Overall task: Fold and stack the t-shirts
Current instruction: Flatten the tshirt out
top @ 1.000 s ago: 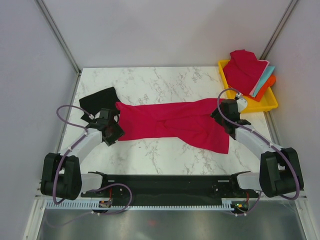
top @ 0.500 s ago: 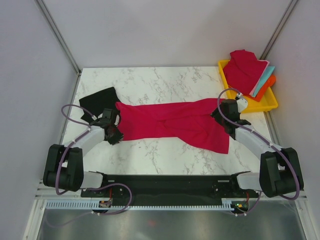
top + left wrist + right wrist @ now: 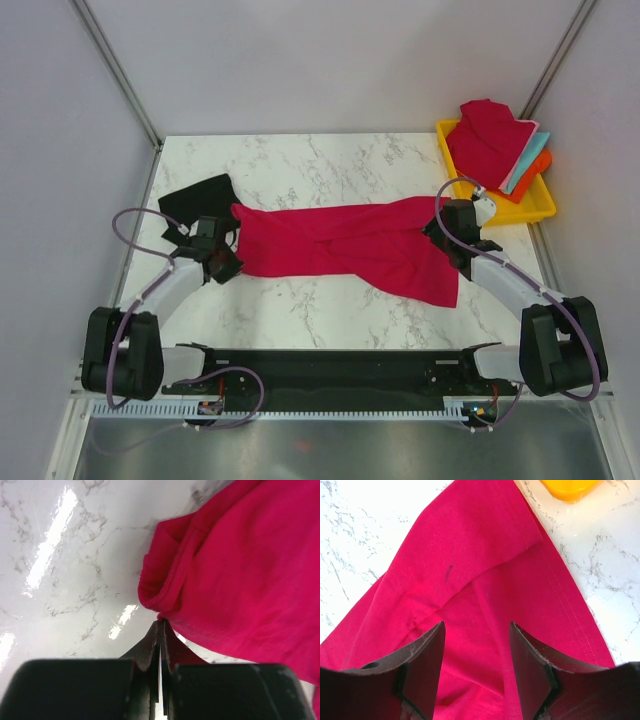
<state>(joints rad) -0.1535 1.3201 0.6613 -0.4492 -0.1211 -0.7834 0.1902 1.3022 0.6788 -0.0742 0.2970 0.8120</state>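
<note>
1. Crimson t-shirt [image 3: 350, 245]: spread left to right across the middle of the bench [image 3: 320, 160], rumpled.
2. Left gripper [image 3: 160, 625]: jaws pressed together, pinching the shirt's left hem.
3. Right gripper [image 3: 476, 630]: jaws wide apart over the shirt's right end, gripping nothing.
4. Black t-shirt [image 3: 195, 200]: far left, touching the crimson shirt's left end.
5. Yellow tray [image 3: 540, 212]: far right, holding stacked t-shirts [image 3: 490, 140] in crimson, teal and orange.

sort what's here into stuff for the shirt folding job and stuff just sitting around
For the job:
- spread red t-shirt
- black t-shirt
- piled red t-shirt
- teal t-shirt
- orange t-shirt

Just there:
- yellow tray, holding the pile
- marble table
</note>
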